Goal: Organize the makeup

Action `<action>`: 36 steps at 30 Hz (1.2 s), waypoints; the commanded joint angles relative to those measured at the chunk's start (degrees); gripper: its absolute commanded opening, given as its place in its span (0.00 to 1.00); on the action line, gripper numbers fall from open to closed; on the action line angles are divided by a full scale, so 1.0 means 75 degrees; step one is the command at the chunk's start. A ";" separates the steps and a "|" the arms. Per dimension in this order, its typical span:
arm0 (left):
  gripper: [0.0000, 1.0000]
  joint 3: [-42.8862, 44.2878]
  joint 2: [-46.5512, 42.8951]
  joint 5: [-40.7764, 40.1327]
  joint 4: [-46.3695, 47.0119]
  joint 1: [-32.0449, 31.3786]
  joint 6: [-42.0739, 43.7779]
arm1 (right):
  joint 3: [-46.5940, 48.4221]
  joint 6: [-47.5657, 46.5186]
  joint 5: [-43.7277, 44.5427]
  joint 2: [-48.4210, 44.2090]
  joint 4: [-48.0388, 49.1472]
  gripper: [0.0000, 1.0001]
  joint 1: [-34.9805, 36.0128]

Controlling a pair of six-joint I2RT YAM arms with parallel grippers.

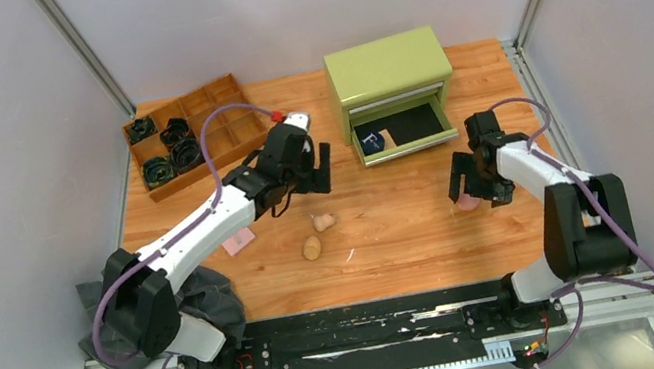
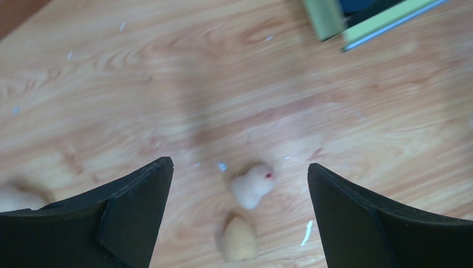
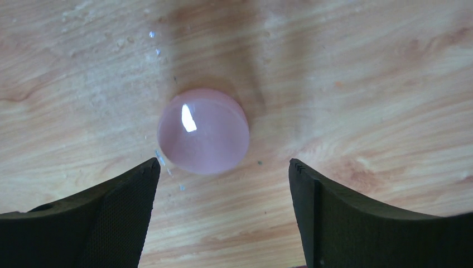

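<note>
Currently mid-sort. A green drawer box stands at the back of the wooden table. Its lower drawer is pulled out, and the dark compact marked "F" lies in the left part of it. A tan piece lies beside it; the rest of the drawer reads dark, so I cannot tell whether anything else is in it.

Right gripper: jaws wide apart, closing, nothing gripped yet. The pink round puff is between them. The puff lies flat on the table, in front of the drawer and to its right, glossy face up. In the wrist view the fingers stand either side of it, not touching.

Left gripper: jaws also apart, empty, over bare wood left of the drawer. Below it lie two beige sponges just beside each other, a paler waisted sponge and a tan egg-shaped sponge.

Also on the table:
- A pale square pad lies close by the left forearm.
- A wooden compartment tray at back left holds black coiled bands.
- A dark grey cloth lies by the left base.

Judgement: the step in hand is the right arm's pick of the puff.
- Next move: finish the close across the puff's width.
- The puff is low and rounded, so the fingertips likely need to be almost at the wood as they close, or they may slide off the top.
- Then a short carry to the free space right of the tan piece.
- The sponges look like the left arm's next candidates.
</note>
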 commanded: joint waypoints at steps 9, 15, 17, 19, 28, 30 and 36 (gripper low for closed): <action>0.96 -0.0823 -0.0773 -0.0037 0.0181 0.0503 -0.0386 | 0.0487 -0.0253 -0.0760 0.1144 0.0763 0.56 -0.0152; 0.96 -0.0766 -0.0534 -0.0127 0.0194 0.0543 -0.0302 | 0.0570 -0.0153 -0.1032 0.0291 0.0499 0.40 -0.0152; 0.96 -0.0737 -0.0438 -0.0113 0.0156 0.0560 -0.0319 | 0.0747 -0.0094 -0.1192 0.0057 0.0358 0.38 -0.0153; 0.96 -0.0740 -0.0430 -0.0107 0.0149 0.0567 -0.0332 | 0.0957 -0.0022 -0.1287 -0.0189 0.0310 0.38 -0.0144; 0.97 -0.0844 -0.0750 -0.0342 0.0043 0.0663 -0.0324 | 0.2845 0.0310 -0.1298 0.0500 0.0890 0.41 -0.0126; 0.97 -0.0890 -0.0828 -0.0392 -0.0006 0.0717 -0.0321 | 0.3423 0.0331 -0.1259 0.1093 0.0903 0.41 -0.0081; 0.97 -0.1090 -0.1103 -0.0474 -0.0164 0.0959 -0.0292 | 0.4629 0.0451 -0.1322 0.2542 0.1049 0.43 0.0015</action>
